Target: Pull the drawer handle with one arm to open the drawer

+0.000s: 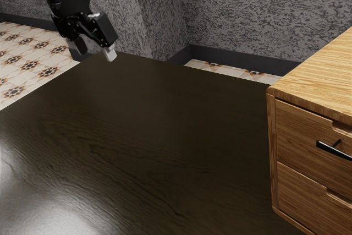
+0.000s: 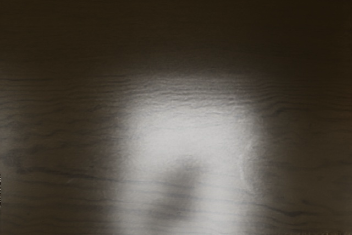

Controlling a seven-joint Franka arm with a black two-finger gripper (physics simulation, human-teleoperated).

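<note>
No legible text or markings anywhere.

A: Exterior camera?
B: Set across from the arm, raised, angled down across the dark table [image 1: 137, 136] toward the grey wall [image 1: 247, 9]. Gripper [image 1: 94, 48] at the exterior view's upper left; drawer cabinet [image 1: 308, 152] cut off by its right edge.
A: Wrist camera?
B: On the hand, facing the table, nearer.
A: Overlap?
B: Same wood-grain tabletop.
</note>
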